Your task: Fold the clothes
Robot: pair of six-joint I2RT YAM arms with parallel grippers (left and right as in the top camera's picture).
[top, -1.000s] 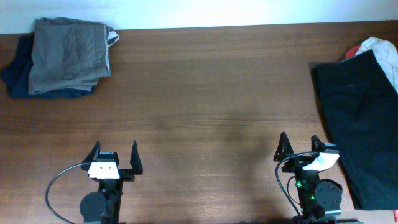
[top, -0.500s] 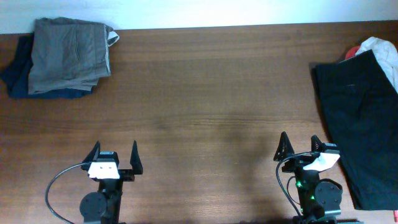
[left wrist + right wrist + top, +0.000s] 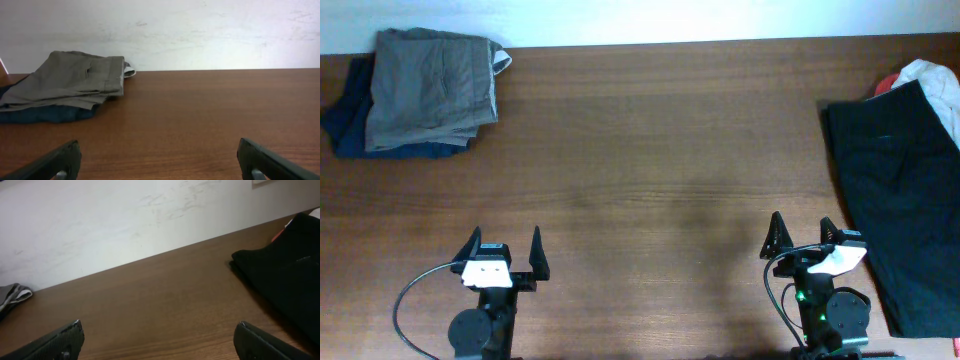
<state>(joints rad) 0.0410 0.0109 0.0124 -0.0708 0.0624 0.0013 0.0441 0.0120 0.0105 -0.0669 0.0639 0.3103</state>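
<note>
We see the left tool [image 3: 505, 242] low at the near edge of the table [image 3: 660, 150], its two dark fingers spread wide with nothing between them. The right tool [image 3: 801, 228] sits at the same near edge further to the right, likewise spread apart and holding nothing. At the far left corner lie the grey-khaki trousers [image 3: 432, 88], folded into a neat block, with a pale bit of fabric poking out at their far right corner. They rest on top of a navy piece [image 3: 348, 125], which shows beneath them along the left and near sides. From the left wrist view we see this stack ahead and to the left, flat on the wood, with a pale wall [image 3: 200, 30] behind it. On the right side of the table the large black trousers [image 3: 900, 200] are spread out flat, running from the far right corner down toward the near edge and passing out of the overhead view at the right. Their near left edge lies just beside the right tool, and we cannot tell whether the two touch. Behind them, at the far right corner, we see a white garment [image 3: 930, 75] bunched up, and a small patch of a red garment [image 3: 887, 83] showing just beside it.
</note>
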